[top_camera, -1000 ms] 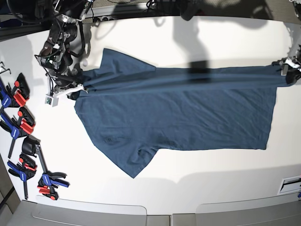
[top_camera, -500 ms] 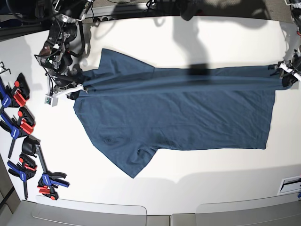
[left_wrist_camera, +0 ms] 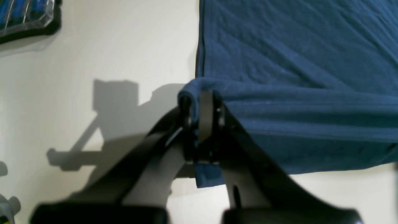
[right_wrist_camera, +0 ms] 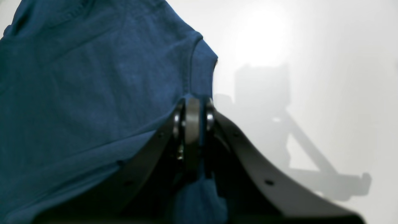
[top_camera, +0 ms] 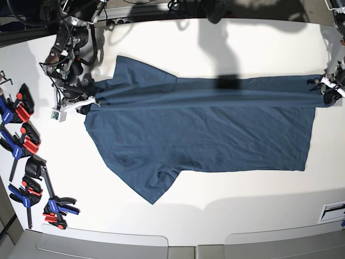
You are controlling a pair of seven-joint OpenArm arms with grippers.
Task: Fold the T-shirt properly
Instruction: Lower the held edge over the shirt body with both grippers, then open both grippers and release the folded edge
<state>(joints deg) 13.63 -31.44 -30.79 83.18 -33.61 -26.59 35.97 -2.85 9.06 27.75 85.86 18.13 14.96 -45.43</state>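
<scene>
The dark navy T-shirt (top_camera: pixel 205 129) lies spread across the white table, neck end at the left, hem at the right, its far edge pulled taut in long folds. My right gripper (top_camera: pixel 86 102) at the left is shut on the shirt's shoulder edge (right_wrist_camera: pixel 199 93). My left gripper (top_camera: pixel 326 89) at the far right is shut on the hem corner (left_wrist_camera: pixel 199 93), with cloth bunched between the fingers (left_wrist_camera: pixel 205 115). One sleeve (top_camera: pixel 156 186) points toward the front, the other (top_camera: pixel 143 70) toward the back. No neck label shows.
Several blue and red spring clamps (top_camera: pixel 24 145) lie along the left table edge. A dark tray corner (left_wrist_camera: pixel 28 18) shows in the left wrist view. A white label (top_camera: pixel 331 210) sits at the front right edge. Cables run along the back (top_camera: pixel 135 13).
My left gripper has shifted slightly along the right edge with the hem corner, keeping the far edge taut. The right gripper and the rest of the shirt have not moved.
</scene>
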